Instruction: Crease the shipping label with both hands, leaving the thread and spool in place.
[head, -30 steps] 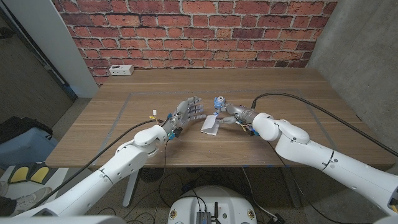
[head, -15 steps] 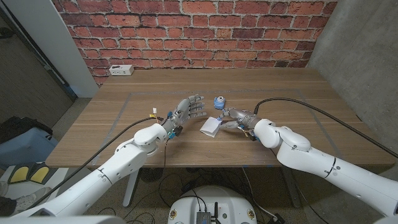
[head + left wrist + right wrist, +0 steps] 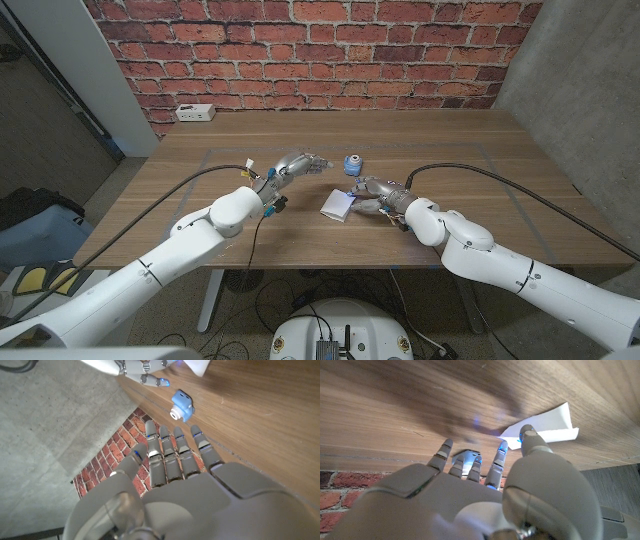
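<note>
The white shipping label [image 3: 338,205] lies folded on the wooden table [image 3: 450,140] near its middle, one flap slightly raised. My right hand [image 3: 376,193] is at the label's right edge, fingers spread. In the right wrist view its thumb tip [image 3: 530,436] overlaps the edge of the label [image 3: 550,422], and I see no pinch. The blue thread spool [image 3: 352,164] stands just behind the label, also seen as the spool [image 3: 181,406] beyond my left fingers. My left hand [image 3: 296,165] hovers left of the spool with straight, parted fingers and holds nothing.
A white power strip [image 3: 192,113] lies at the table's back left, by the brick wall. Faint tape lines [image 3: 195,180] mark a rectangle on the tabletop. Black cables run along both arms.
My left hand has drawn back from the label, up and to the left. The right hand has slid slightly toward the near edge. The label still lies in about the same place on the table.
</note>
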`<act>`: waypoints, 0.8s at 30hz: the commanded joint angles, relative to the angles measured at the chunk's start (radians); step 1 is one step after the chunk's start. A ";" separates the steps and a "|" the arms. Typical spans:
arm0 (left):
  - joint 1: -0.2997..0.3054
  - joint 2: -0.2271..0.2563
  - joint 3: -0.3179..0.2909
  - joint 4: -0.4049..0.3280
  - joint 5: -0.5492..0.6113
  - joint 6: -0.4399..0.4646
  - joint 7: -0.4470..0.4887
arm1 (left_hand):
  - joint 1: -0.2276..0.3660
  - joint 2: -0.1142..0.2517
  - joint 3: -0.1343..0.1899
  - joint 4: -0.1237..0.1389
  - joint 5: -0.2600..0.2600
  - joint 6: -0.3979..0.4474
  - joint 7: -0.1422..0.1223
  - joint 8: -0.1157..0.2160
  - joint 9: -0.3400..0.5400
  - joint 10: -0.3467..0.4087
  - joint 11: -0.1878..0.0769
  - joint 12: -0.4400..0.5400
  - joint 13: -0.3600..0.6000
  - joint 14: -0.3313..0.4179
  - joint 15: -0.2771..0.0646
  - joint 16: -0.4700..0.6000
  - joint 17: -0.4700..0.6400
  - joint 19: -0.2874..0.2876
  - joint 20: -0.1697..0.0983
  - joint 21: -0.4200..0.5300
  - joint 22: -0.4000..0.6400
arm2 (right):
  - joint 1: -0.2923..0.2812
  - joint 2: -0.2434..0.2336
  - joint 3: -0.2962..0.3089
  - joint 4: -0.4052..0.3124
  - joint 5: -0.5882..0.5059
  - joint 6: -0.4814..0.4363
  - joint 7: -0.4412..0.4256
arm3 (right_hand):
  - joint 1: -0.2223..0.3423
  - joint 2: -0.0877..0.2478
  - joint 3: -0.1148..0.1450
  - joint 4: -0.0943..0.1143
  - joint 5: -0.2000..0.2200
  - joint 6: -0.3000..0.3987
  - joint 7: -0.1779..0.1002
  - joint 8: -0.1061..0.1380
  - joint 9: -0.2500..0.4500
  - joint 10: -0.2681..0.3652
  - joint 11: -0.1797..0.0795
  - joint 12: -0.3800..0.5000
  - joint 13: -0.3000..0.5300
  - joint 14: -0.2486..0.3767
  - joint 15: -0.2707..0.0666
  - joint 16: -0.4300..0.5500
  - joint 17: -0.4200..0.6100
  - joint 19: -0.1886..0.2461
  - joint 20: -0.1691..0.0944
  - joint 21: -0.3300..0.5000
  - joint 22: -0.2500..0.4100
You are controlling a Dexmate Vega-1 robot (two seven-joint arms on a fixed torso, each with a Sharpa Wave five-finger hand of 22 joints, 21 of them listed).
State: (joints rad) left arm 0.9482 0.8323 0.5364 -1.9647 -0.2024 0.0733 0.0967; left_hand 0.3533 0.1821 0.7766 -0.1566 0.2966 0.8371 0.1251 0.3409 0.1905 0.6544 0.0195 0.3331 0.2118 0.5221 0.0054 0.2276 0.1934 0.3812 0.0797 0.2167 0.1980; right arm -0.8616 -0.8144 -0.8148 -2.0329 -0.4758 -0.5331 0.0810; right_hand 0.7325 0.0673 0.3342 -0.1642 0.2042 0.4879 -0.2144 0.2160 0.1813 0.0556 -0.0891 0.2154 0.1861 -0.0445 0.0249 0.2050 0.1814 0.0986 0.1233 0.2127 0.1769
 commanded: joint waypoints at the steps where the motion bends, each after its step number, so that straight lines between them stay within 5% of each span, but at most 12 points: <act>1: -0.118 0.092 0.069 -0.090 0.378 0.159 -0.086 | 0.001 -0.008 -0.019 0.021 0.012 0.043 0.018 0.007 0.004 0.056 -0.002 0.022 0.013 0.022 -0.006 0.013 0.008 -0.033 -0.017 -0.009 0.002 | -0.008 0.005 -0.005 0.002 -0.036 -0.003 -0.014 | 0.005 -0.011 -0.007 0.002 0.008 0.001 -0.003 -0.005 0.002 0.004 -0.003 0.000 0.002 0.000 0.001 0.007 0.002 0.010 0.002 -0.001 0.001; 10: -0.229 0.087 0.135 -0.070 0.506 0.144 -0.263 | -0.105 -0.016 -0.089 0.139 -0.001 0.100 0.041 0.001 0.009 0.106 0.020 0.040 0.038 0.079 -0.005 0.042 0.037 -0.080 -0.015 -0.006 0.008 | -0.015 0.008 -0.002 0.000 -0.050 -0.004 -0.014 | 0.008 -0.015 -0.010 0.003 0.010 -0.014 -0.003 -0.015 0.002 0.004 -0.003 -0.003 0.002 0.003 0.000 0.006 0.002 0.013 0.001 -0.001 0.002; 12: -0.245 0.082 0.146 -0.068 0.536 0.141 -0.289 | -0.128 -0.018 -0.101 0.162 -0.005 0.118 0.048 0.001 0.009 0.112 0.047 0.042 0.044 0.092 -0.007 0.048 0.042 -0.092 -0.015 -0.005 0.010 | -0.016 0.009 -0.002 -0.001 -0.056 -0.006 -0.016 | 0.009 -0.016 -0.010 0.003 0.011 -0.017 -0.003 -0.017 0.002 0.005 -0.003 -0.003 0.002 0.003 -0.001 0.006 0.002 0.014 0.001 -0.001 0.002; 15: -0.273 0.072 0.161 -0.060 0.562 0.134 -0.343 | -0.115 -0.007 -0.091 0.150 0.000 0.136 0.051 0.003 0.009 0.125 0.053 0.048 0.049 0.093 -0.011 0.050 0.045 -0.082 -0.006 0.004 0.012 | -0.018 0.009 0.000 -0.001 -0.056 -0.003 -0.016 | 0.009 -0.017 -0.011 0.003 0.011 -0.016 -0.003 -0.017 0.002 0.006 -0.002 -0.003 0.002 0.004 -0.001 0.006 0.002 0.015 0.001 -0.001 0.002; 17: -0.299 0.061 0.175 -0.043 0.573 0.116 -0.386 | -0.095 0.006 -0.084 0.137 0.006 0.169 0.056 0.010 0.012 0.145 0.050 0.057 0.057 0.102 -0.026 0.066 0.061 -0.036 0.035 0.028 0.014 | -0.019 0.009 0.000 -0.002 -0.060 -0.004 -0.015 | 0.010 -0.017 -0.012 0.003 0.012 -0.017 -0.003 -0.018 0.002 0.006 -0.004 -0.004 0.002 0.004 -0.001 0.006 0.002 0.015 0.001 -0.001 0.002; 24: -0.342 0.024 0.196 0.007 0.572 0.074 -0.474 | -0.051 0.012 -0.047 0.111 0.026 0.215 0.057 0.022 0.023 0.178 0.059 0.073 0.070 0.120 -0.031 0.080 0.072 0.014 -0.002 0.053 0.014 | -0.029 0.011 0.002 -0.007 -0.070 -0.002 -0.023 | 0.010 -0.020 -0.014 0.004 0.013 -0.022 -0.001 -0.022 0.002 0.007 -0.007 -0.005 0.002 0.006 -0.002 0.005 0.002 0.017 0.002 -0.001 0.002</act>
State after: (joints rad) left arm 0.7346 0.9053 0.6627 -2.0276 0.3178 0.1889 -0.2319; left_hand 0.2883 0.1751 0.7159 -0.0445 0.3131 1.0396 0.1787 0.3589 0.2094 0.8212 0.0789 0.4009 0.2767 0.6276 -0.0284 0.3051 0.2628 0.3845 0.0922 0.2631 0.2072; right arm -0.8795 -0.8070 -0.8173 -2.0347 -0.5227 -0.5359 0.0674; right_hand 0.7398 0.0578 0.3216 -0.1596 0.2119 0.4693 -0.2143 0.1957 0.1815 0.0555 -0.0891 0.2152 0.1863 -0.0447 0.0250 0.2050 0.1814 0.1111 0.1217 0.2127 0.1770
